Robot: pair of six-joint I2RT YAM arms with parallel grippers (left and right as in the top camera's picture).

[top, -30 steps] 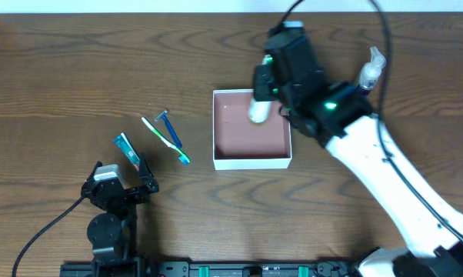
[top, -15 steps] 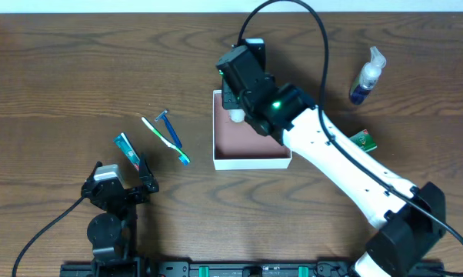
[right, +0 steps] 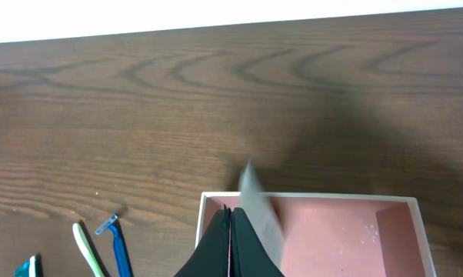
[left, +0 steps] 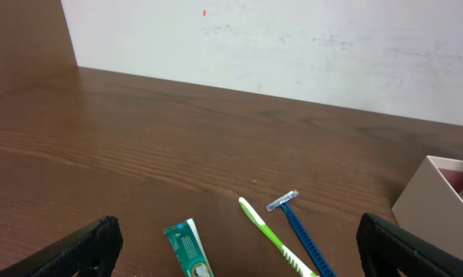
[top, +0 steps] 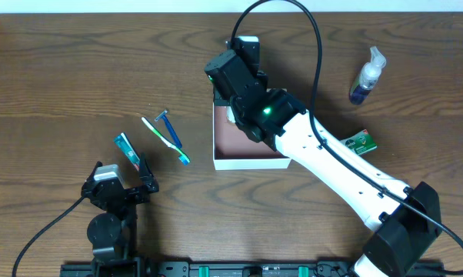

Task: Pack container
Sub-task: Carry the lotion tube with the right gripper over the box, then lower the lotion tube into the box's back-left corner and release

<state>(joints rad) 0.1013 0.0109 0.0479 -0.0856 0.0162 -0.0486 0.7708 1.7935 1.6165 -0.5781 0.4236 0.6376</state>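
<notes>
The container [top: 251, 162], a shallow square box with thin white walls and a pinkish-brown floor, sits near the middle of the worktop [top: 62, 77], slightly towards its far edge. The right gripper [top: 231, 110] hangs over the box's far-left corner; in the right wrist view its jaws are pressed together, and a pale blurred item [right: 258, 209] stands at their tips, though I cannot tell whether it is pinched. Left of the box lie a blue razor [top: 171, 131] and a green-and-white toothbrush [top: 164, 138], touching, with a teal toothpaste tube [top: 128, 150] further left. The left gripper [top: 124, 181] rests near the front edge, jaws spread wide and empty. To the right are a small green-and-white carton [top: 361, 141] and a spray bottle [top: 366, 77]. The worktop is dark, strongly grained wood; a scuffed white wall [left: 293, 38] rises behind it.
</notes>
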